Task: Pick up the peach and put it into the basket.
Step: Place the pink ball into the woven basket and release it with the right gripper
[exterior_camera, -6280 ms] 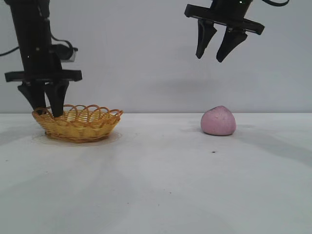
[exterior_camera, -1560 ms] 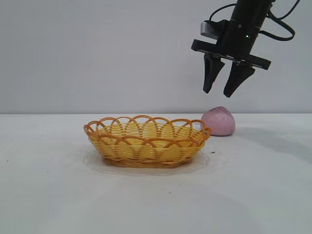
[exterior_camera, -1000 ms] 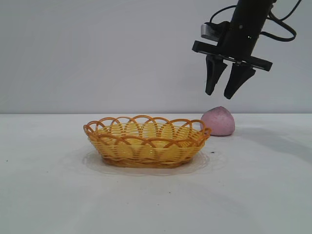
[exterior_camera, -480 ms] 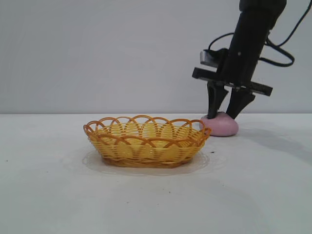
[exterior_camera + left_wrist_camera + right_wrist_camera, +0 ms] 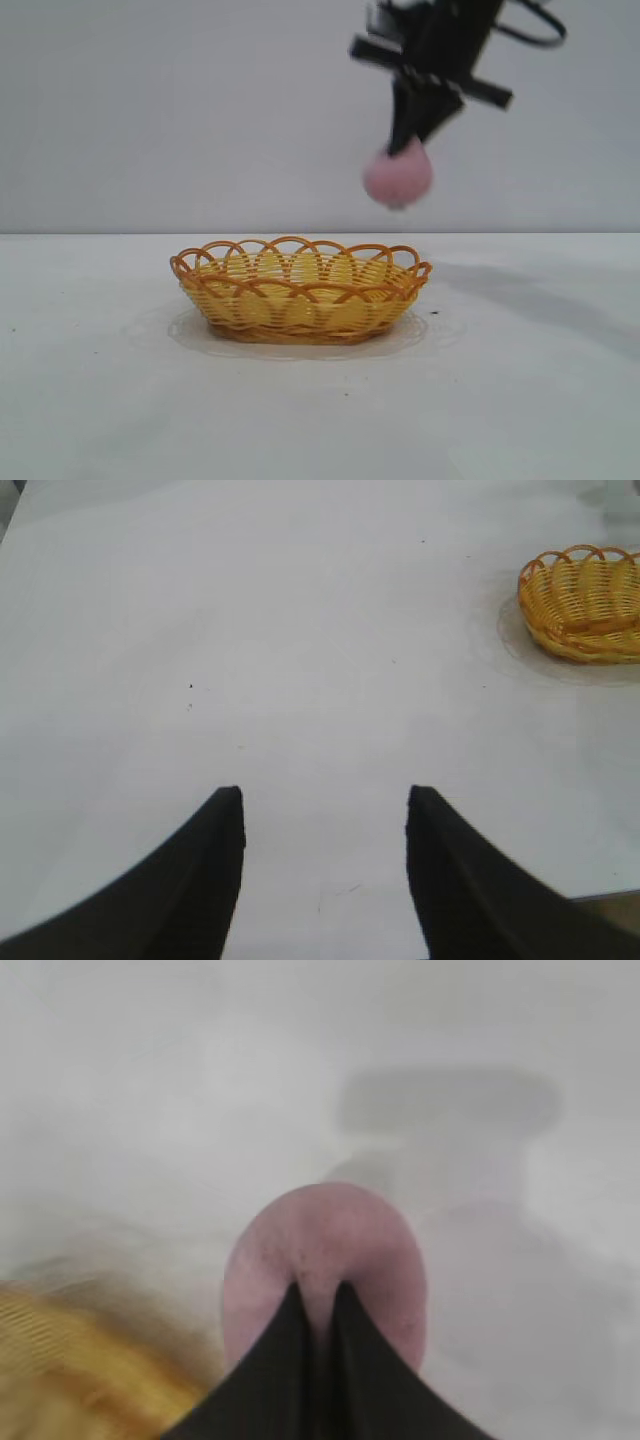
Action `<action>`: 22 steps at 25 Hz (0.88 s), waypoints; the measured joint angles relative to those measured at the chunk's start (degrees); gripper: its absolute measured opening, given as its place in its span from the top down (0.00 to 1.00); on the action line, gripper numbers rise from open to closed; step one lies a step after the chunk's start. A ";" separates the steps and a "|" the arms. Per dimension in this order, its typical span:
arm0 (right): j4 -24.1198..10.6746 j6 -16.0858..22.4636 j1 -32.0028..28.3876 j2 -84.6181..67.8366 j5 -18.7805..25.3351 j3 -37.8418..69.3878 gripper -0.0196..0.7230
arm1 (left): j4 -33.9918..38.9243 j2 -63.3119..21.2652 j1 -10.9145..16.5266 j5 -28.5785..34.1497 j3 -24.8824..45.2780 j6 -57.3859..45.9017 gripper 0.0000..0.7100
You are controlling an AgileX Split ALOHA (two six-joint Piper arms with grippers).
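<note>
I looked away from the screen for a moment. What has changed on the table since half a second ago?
The right end effector has pinched the top of the pale pink rounded peach and lifted it off the white table, up and toward the basket side. It now hangs above the right end of the yellow woven wicker basket with orange scalloped rim. The basket has not moved.

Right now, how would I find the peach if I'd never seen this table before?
Start at the yellow basket in the middle of the white table, then look up above its right end. There the right gripper pinches the peach in mid-air. It is the only pink, round, soft-looking lump; everything near it is black metal or woven wicker.
</note>
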 joint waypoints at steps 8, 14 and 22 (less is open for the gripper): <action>-0.57 -1.24 2.49 1.88 -0.09 4.73 0.97 | 0.00 0.00 0.00 0.00 0.00 0.00 0.57; 1.41 -2.96 2.86 1.97 -0.31 11.36 0.97 | 0.00 0.00 0.00 0.00 0.00 0.00 0.57; 2.37 -3.53 6.99 1.97 -2.84 12.45 0.97 | 0.00 0.00 0.00 0.00 0.00 0.00 0.57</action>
